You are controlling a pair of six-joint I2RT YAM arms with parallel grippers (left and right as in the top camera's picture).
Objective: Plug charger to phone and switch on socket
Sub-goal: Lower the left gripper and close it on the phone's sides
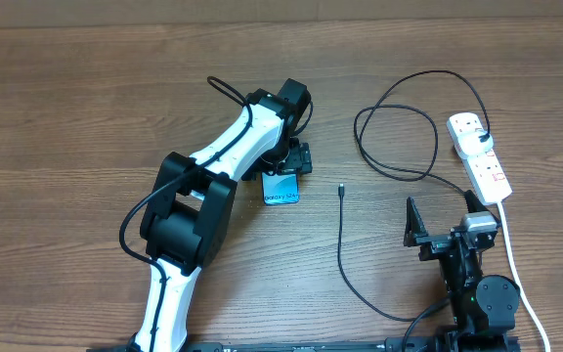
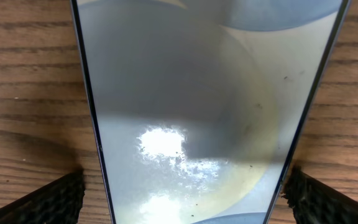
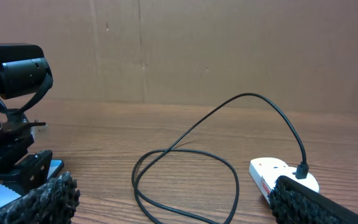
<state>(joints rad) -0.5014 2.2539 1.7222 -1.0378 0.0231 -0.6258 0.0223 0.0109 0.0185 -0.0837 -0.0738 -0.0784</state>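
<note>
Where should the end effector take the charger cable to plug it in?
Just behind the connector tip, from straight above, jaws closing across the cable. There the charger lies flat and straight, clear of its loops, right of the phone; a hold near the tip should keep it steerable.

L arm (image 1: 225, 152) over phone (image 1: 281, 192), charger (image 1: 339, 244) tip unplugged mid-table, socket (image 1: 480, 156) far R, R fingers (image 1: 411, 223) apart

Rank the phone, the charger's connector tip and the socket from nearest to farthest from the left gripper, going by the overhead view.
1. phone, directly beneath the left gripper.
2. charger's connector tip, mid-table.
3. socket, far right side.
</note>
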